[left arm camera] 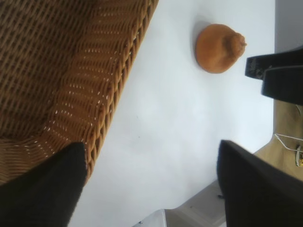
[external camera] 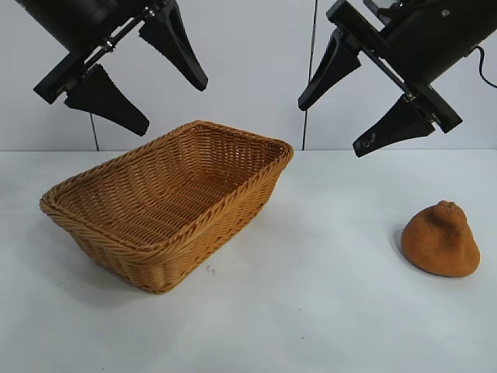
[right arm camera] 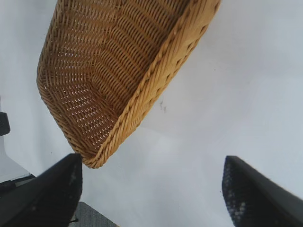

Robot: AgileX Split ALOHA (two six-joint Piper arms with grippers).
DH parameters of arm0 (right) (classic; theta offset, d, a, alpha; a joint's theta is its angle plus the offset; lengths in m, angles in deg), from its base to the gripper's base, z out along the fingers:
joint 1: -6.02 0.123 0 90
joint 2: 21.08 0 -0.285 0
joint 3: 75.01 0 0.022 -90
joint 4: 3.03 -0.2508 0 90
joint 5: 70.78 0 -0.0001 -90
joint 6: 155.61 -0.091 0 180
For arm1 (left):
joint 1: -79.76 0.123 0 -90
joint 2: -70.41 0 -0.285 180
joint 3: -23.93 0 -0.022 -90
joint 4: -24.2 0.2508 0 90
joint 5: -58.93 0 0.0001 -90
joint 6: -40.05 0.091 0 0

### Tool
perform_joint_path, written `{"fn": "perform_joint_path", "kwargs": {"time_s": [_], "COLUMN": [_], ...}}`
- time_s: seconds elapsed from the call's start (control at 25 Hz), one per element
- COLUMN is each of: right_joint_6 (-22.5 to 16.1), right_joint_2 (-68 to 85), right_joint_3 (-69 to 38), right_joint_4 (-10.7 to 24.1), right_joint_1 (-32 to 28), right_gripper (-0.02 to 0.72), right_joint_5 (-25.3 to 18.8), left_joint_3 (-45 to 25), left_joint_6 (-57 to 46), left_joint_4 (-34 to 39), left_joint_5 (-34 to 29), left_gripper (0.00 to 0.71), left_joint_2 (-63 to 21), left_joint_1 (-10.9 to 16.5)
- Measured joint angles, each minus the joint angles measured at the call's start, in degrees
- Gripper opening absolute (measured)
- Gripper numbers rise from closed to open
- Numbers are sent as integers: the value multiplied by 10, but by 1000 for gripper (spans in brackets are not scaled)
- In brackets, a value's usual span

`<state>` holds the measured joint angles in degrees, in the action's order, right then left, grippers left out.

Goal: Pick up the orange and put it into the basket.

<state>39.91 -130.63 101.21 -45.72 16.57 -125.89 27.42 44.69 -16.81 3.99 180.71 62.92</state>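
Observation:
The orange (external camera: 440, 240), a dull orange-brown lumpy fruit with a knobby top, sits on the white table at the right. It also shows in the left wrist view (left arm camera: 218, 48). The honey-tan wicker basket (external camera: 167, 200) stands empty at the left centre; it also shows in the left wrist view (left arm camera: 71, 85) and the right wrist view (right arm camera: 118, 71). My left gripper (external camera: 175, 105) hangs open and empty high above the basket. My right gripper (external camera: 330, 124) hangs open and empty high above the table, up and to the left of the orange.
The white table (external camera: 311, 311) runs to a pale back wall. The right arm's fingers (left arm camera: 279, 78) show beyond the orange in the left wrist view. The table's edge (left arm camera: 199, 203) shows there too.

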Motion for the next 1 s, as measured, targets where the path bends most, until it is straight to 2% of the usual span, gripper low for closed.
{"fn": "perform_joint_path", "kwargs": {"time_s": [1.0], "right_joint_6": [0], "right_joint_2": [0], "right_joint_3": [0], "right_joint_4": [2], "right_joint_1": [0], "right_gripper": [557], "right_joint_5": [-2], "left_joint_3": [0], "left_joint_6": [0], "left_joint_4": [-1], "left_joint_5": [10], "left_gripper": [546], "left_joint_2": [0], "left_joint_1": [0]}}
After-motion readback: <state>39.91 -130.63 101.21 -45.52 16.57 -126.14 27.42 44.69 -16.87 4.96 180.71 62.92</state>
